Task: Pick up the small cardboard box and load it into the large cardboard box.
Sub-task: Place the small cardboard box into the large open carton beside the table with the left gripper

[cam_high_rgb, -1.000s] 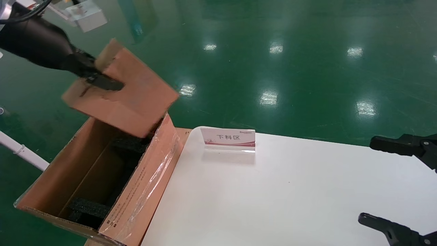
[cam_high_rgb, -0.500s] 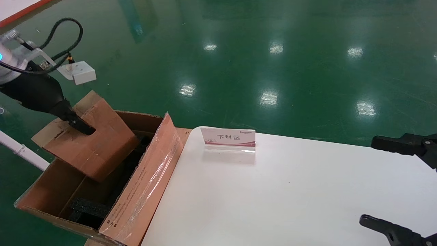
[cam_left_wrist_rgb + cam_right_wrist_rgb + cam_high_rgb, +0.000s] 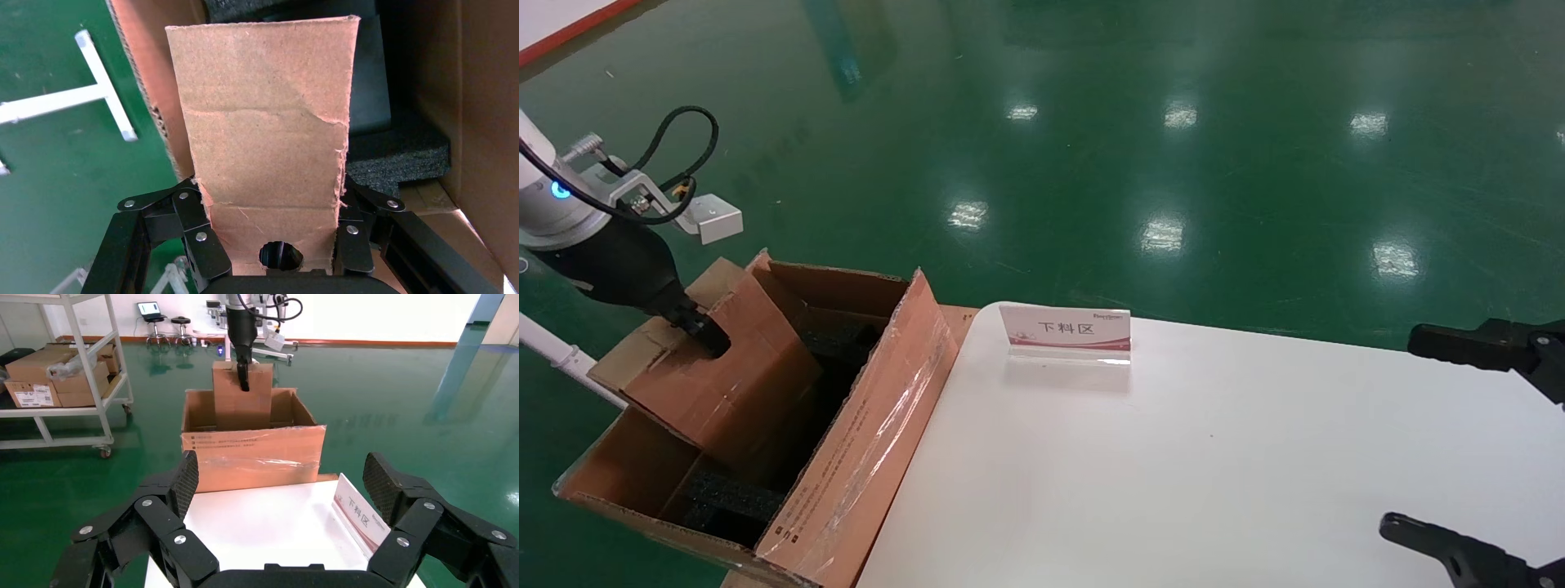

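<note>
The left gripper [image 3: 275, 245] pinched the small reddish-brown cardboard box [image 3: 723, 376], its fingers [image 3: 205, 242] pressed against both sides. The box hung tilted, partly down inside the large brown corrugated carton [image 3: 862, 457], above black foam pieces [image 3: 727, 502]. The right gripper [image 3: 281, 484] hovered spread wide over the white worktop [image 3: 1214, 465], beside a small sign [image 3: 1065, 333].

White worktop [image 3: 1214, 457] over a green floor [image 3: 1173, 122].
A small sign card [image 3: 1065, 333] stands near its far edge; the large cardboard box [image 3: 862, 457] sits just beside its left edge.
</note>
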